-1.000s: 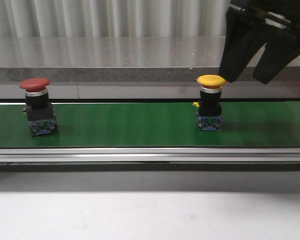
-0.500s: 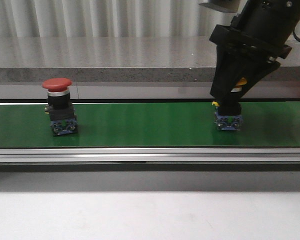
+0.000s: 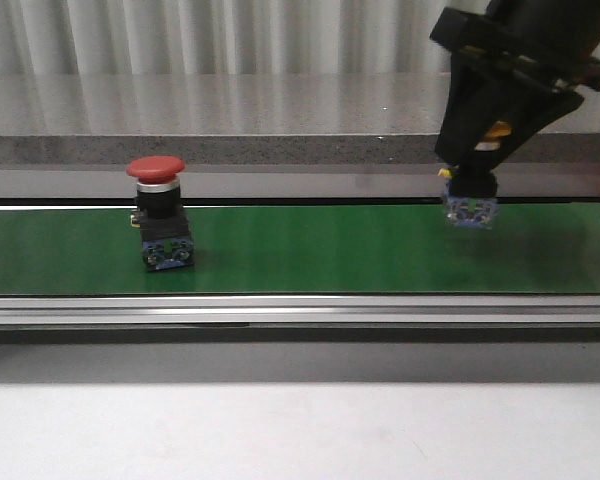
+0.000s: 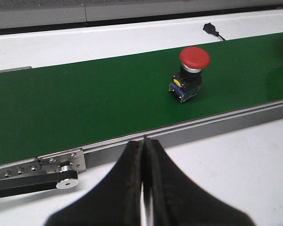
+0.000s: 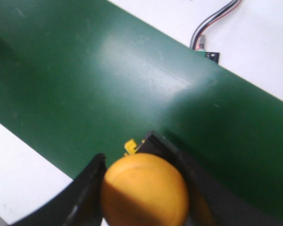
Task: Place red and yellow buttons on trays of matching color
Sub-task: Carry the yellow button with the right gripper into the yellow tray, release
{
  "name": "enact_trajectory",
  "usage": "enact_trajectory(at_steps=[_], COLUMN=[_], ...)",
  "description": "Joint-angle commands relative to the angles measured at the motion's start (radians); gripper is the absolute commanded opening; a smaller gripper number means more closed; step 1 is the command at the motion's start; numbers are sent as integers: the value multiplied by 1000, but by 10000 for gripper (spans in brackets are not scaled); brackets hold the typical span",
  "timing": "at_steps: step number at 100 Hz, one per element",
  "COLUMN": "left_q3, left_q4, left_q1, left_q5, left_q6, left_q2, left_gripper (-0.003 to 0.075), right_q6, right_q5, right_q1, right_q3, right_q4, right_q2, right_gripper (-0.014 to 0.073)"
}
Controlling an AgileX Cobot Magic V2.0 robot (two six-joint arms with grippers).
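While the green conveyor belt (image 3: 300, 248) fills the middle of the front view, the right gripper (image 3: 480, 160) sits at the upper right, its two black fingers (image 3: 462, 105) angled down and clamped on the yellow button (image 3: 470, 205). Only a sliver of the yellow cap shows between the fingers there; the blue terminal base hangs below them, and its underside appears clear of the belt surface, level with the belt's far edge.

Right wrist view: yellow button (image 5: 144, 189) cap sits between the two dark fingers (image 5: 87, 188), each side pressed against it. Jaws parted only as wide as the cap. A small yellow tab and the black body show just beyond the cap, with belt (image 5: 108, 80) beneath. A wired connector (image 5: 205, 49) lies on the white surface off the belt's far edge.

Red button (image 3: 160, 215) stands upright on the belt, left of centre, well apart from the right gripper. Nothing touches it. Cap red, collar silver, body black, base blue.

Left wrist view: left gripper (image 4: 143, 176) fingers closed together, tips meeting, nothing between them. It hovers over the white table (image 4: 236, 174) on the near side of the belt rail (image 4: 188, 136). Red button (image 4: 191, 75) sits on the belt beyond it.

No trays visible in any view.
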State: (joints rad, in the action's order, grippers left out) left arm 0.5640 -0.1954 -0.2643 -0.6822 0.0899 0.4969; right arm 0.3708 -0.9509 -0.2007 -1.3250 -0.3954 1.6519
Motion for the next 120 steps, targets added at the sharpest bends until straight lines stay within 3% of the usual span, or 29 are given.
enact_trajectory(at_steps=[1, 30, 70, 120], left_q3=[29, 29, 29, 29], left_q4=[-20, -20, -20, -20], left_q1=[-7, -7, -7, -7], left_q5=[62, 62, 62, 62], left_q6=[-3, -3, -3, -3], left_q2=[5, 5, 5, 5], left_gripper=[-20, -20, -20, -20], right_q6=[-44, -172, -185, -306], right_q5=[21, 14, 32, 158], right_q1=[33, 173, 488, 853], right_q3=[-33, -32, 99, 150], right_q4=[-26, -26, -25, -23], right_q2=[-85, -194, -325, -271], right_gripper=[130, 130, 130, 130])
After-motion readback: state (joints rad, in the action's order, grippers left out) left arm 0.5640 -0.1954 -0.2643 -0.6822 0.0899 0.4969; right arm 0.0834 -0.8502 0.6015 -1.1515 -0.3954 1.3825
